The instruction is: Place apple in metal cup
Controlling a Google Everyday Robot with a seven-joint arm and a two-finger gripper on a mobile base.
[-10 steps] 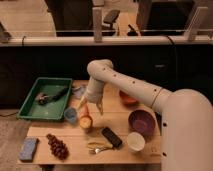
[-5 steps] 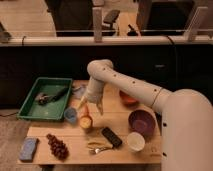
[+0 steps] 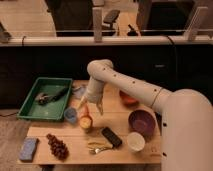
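The apple [image 3: 86,121], small and yellow-orange, sits at the table's middle left, apparently in the top of the short dark metal cup [image 3: 86,128], of which only a low rim shows. My gripper [image 3: 89,108] hangs straight above the apple, pointing down, with its fingers [image 3: 99,108] spread to either side and nothing held between them. A pale blue-grey small cup [image 3: 71,115] stands just left of the apple.
A green tray [image 3: 30,106] with a dark tool lies at the left. Dark red grapes [image 3: 57,146] and a blue sponge [image 3: 28,148] are front left. A black bar [image 3: 111,137], white cup [image 3: 135,141], purple bowl [image 3: 141,123] and orange bowl [image 3: 128,99] lie right.
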